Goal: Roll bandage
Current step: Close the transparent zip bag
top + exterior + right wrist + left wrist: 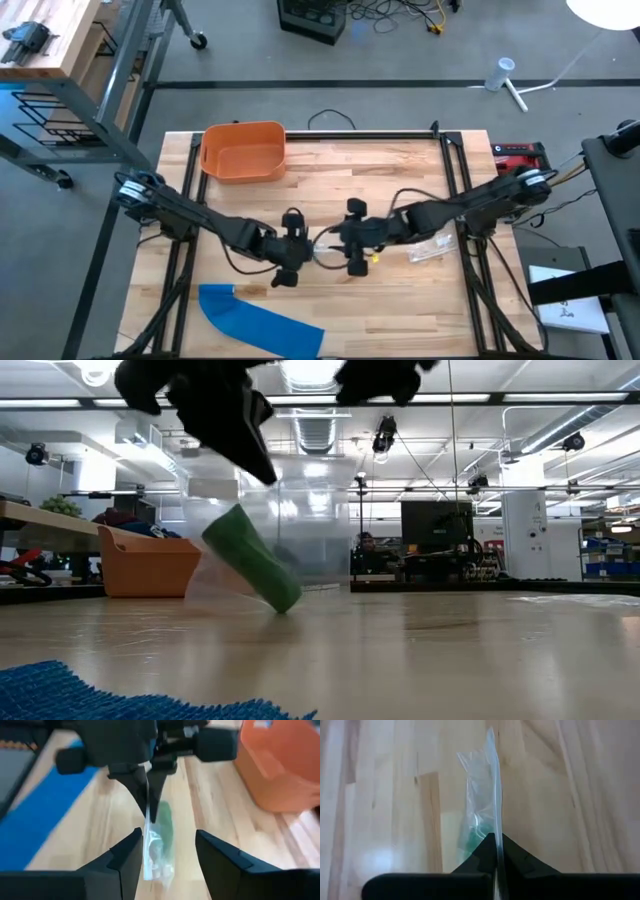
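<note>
Left gripper [148, 795]: seen near the table's middle in the high view; its fingers are pressed fully together on the top edge of a clear plastic bag [481, 815], so that the bag is hung from that edge.
Right gripper [165, 852]: set just opposite the left one; its jaws are held apart, one on each side of the hanging bag, and nothing is gripped by them.
Bandage roll [252, 558]: a green roll is seen inside the clear bag, tilted, with its lower end close to or on the tabletop; whether it touches cannot be told.
Reason for the hold: the bag is judged to be pinched at its top by one gripper so that the other side can be taken by the right gripper and the wrapper pulled open, the roll being freed for the task.
Blue cloth [255, 318]: laid flat at the table's near edge, well apart from the grippers; it is judged to be a work surface kept ready.
Orange bin [243, 150]: stood at the far side of the wooden table [400, 160], apart from the bag; it is judged to be meant for discarded or finished items.
Second clear packet [430, 248]: laid on the table beside the right arm.
Writing: no brand, label or lettering can be read on the bag, the roll, the bin or the cloth.
</note>
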